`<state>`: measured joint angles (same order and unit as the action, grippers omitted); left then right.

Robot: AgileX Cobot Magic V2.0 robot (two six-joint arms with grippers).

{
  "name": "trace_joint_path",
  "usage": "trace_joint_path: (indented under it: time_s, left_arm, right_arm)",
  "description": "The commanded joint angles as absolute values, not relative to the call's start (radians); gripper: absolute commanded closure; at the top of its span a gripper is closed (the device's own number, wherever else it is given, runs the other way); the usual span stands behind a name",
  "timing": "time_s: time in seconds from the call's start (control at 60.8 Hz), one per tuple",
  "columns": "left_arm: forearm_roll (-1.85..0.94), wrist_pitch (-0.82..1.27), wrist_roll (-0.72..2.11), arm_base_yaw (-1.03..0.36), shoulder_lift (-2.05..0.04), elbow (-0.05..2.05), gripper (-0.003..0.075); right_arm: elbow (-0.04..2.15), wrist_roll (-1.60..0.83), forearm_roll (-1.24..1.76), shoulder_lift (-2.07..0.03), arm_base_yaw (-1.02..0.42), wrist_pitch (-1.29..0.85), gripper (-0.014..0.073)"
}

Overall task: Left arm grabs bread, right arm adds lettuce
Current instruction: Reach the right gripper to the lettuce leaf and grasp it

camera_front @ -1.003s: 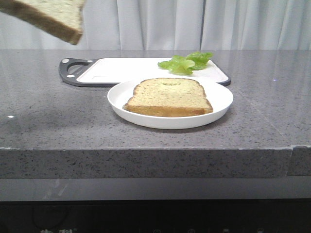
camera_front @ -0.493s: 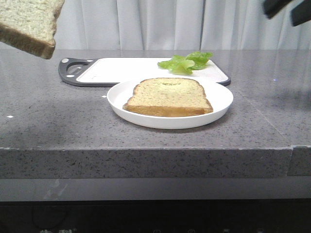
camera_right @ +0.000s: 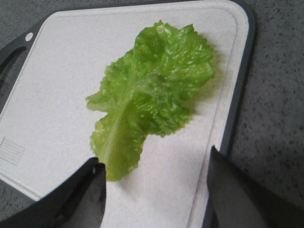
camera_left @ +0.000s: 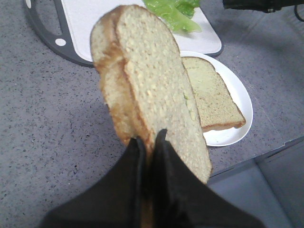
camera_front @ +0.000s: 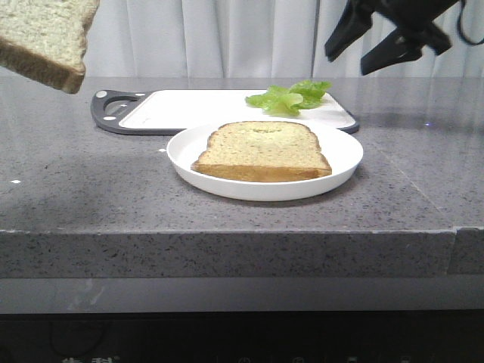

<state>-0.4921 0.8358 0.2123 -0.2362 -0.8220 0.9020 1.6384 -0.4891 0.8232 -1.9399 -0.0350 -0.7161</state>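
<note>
Front view gives us the grey speckled counter (camera_front: pixel 91 204) as the biggest thing, running the full width, with pale curtains (camera_front: pixel 249 38) hanging behind it. Next in size we see the white cutting board (camera_front: pixel 189 108) with its dark rim and handle, lying toward the back of the counter. Just in front of it, and overlapping its near edge from this angle, sits the round white plate (camera_front: pixel 227 181). On the plate we find 1 thin slice (camera_front: pixel 262 150) lying flat, with a shallow dent near its far edge.

We see the bread (camera_front: pixel 44 38), the thicker slice, held up in the air at the far left, well above the counter and tilted. From the left wrist we see it standing on edge, pale speckled face (camera_left: pixel 156 90) toward us, with the left gripper (camera_left: pixel 149 142) pinched narrow on its lower edge, 1 dark finger on each face.

We see the lettuce (camera_front: pixel 290 97) resting on the right end of the cutting board, behind the plate. From the right wrist it is 1 ruffled green leaf (camera_right: pixel 152 95) lying flat on the white surface.

Our right gripper (camera_front: pixel 370 51) hangs in the air at the upper right, above and to the right of the lettuce, spread wide and holding nothing; its 2 fingers (camera_right: pixel 80 194) are clear of the leaf.
</note>
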Motion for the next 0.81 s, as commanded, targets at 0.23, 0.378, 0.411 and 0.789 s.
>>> trace_joint_path:
  time_s: [0.23, 0.378, 0.411, 0.789]
  left_arm:
    - [-0.525, 0.775, 0.208, -0.235, -0.819, 0.928, 0.0741]
    - [-0.525, 0.773, 0.208, -0.235, -0.819, 0.928, 0.0741]
    - [-0.525, 0.773, 0.208, -0.235, -0.819, 0.928, 0.0741]
    - [-0.525, 0.773, 0.208, -0.235, -0.819, 0.928, 0.0741]
  right_arm:
    - [1.919, -0.505, 0.896, -2.099, -0.036, -0.765, 0.0113]
    - [1.971, -0.505, 0.928, -2.147, -0.053, -0.769, 0.0116]
    - [1.978, -0.505, 0.931, -2.152, -0.059, -0.767, 0.0117]
    - [1.988, -0.507, 0.932, -2.17, -0.097, -0.718, 0.0519]
